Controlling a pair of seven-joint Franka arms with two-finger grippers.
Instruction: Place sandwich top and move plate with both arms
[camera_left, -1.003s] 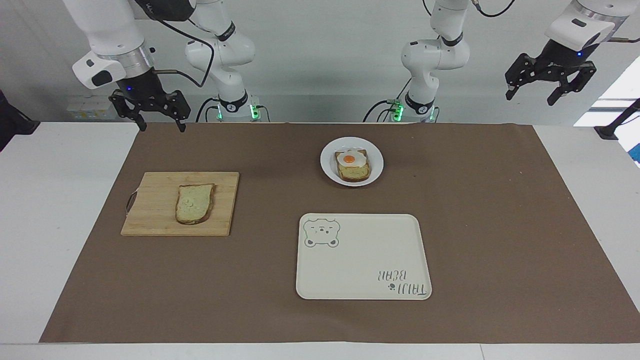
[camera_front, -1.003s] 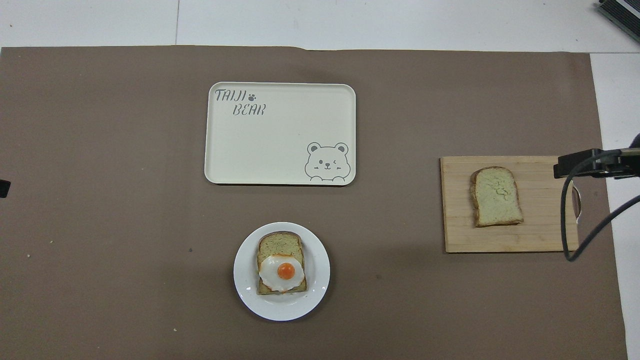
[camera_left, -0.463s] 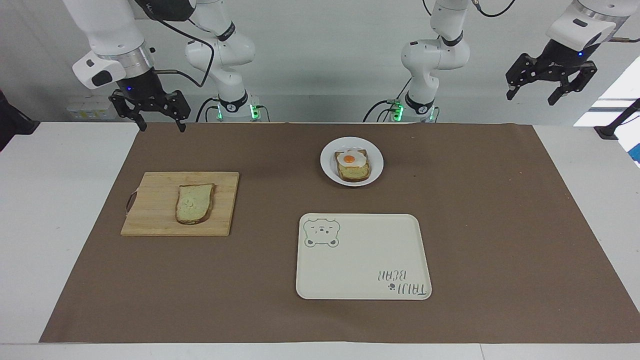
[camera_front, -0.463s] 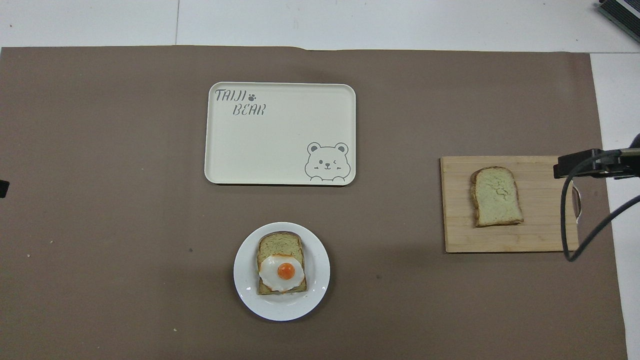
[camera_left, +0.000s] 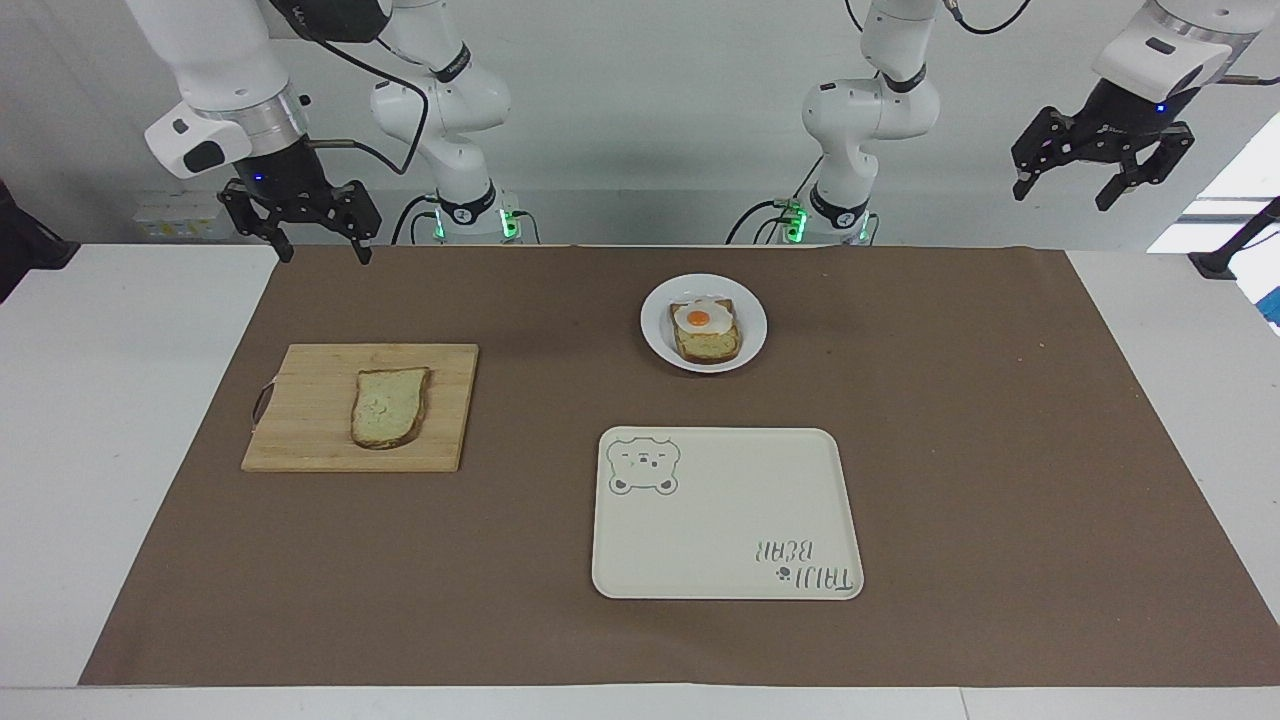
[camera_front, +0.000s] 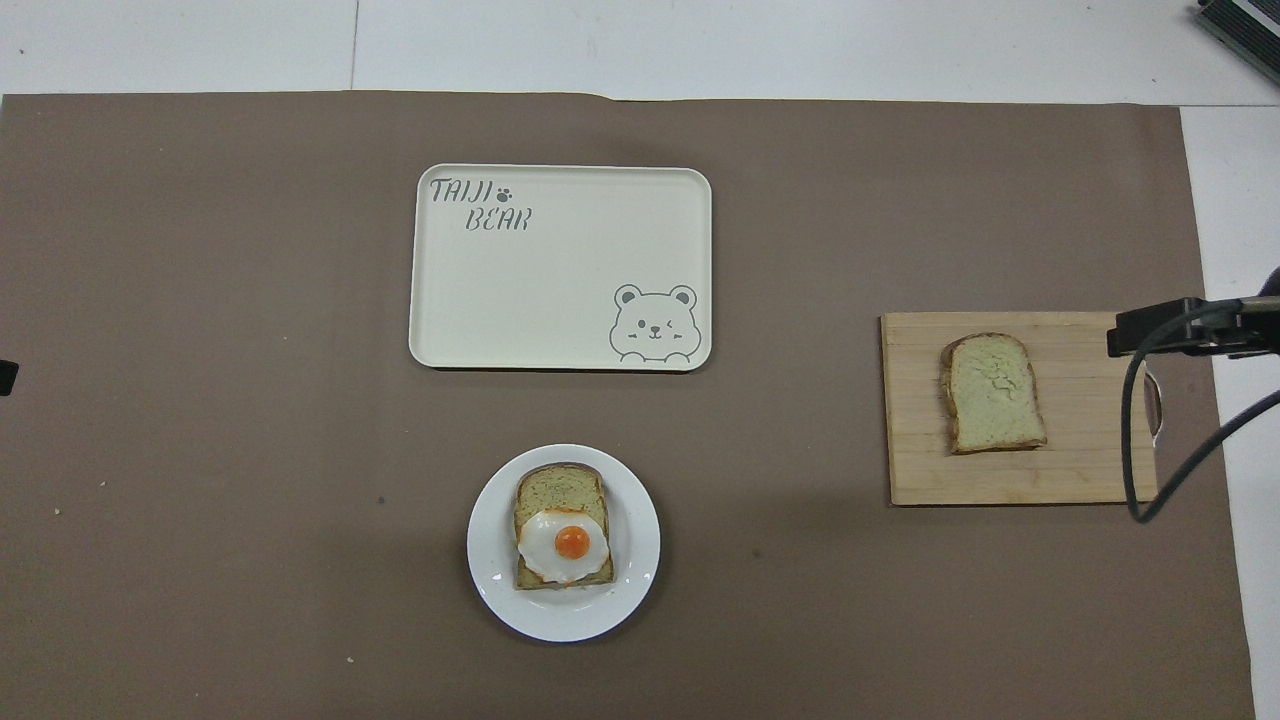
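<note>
A plain slice of pale speckled bread with a brown crust, the sandwich top (camera_left: 389, 407) (camera_front: 993, 393), lies flat on a rectangular wooden cutting board (camera_left: 310, 440) (camera_front: 1060, 470) toward the right arm's end of the table, with bare board showing on all sides of the slice. The board sits wholly on the brown paper mat (camera_left: 1000, 450) (camera_front: 200, 400), close to the mat's edge at that end.

The small round white plate (camera_left: 748, 345) (camera_front: 490, 570) stands near the mat's edge closest to the robots, about midway along it. On it rests a bread slice topped with a fried egg (camera_left: 699, 319) (camera_front: 568, 543). The cream rectangular tray with a bear drawing (camera_left: 740, 500) (camera_front: 560, 290) lies just farther from the robots than the plate, apart from it, with a strip of bare mat between them.

Wide stretches of bare mat lie between board and plate, and from plate and tray out to the left arm's end.

The right gripper (camera_left: 322, 255) hangs over the mat at its own end, fingers spread, holding nothing. The left gripper (camera_left: 1063, 188) is raised high over the mat at the left arm's end, fingers spread and empty.
</note>
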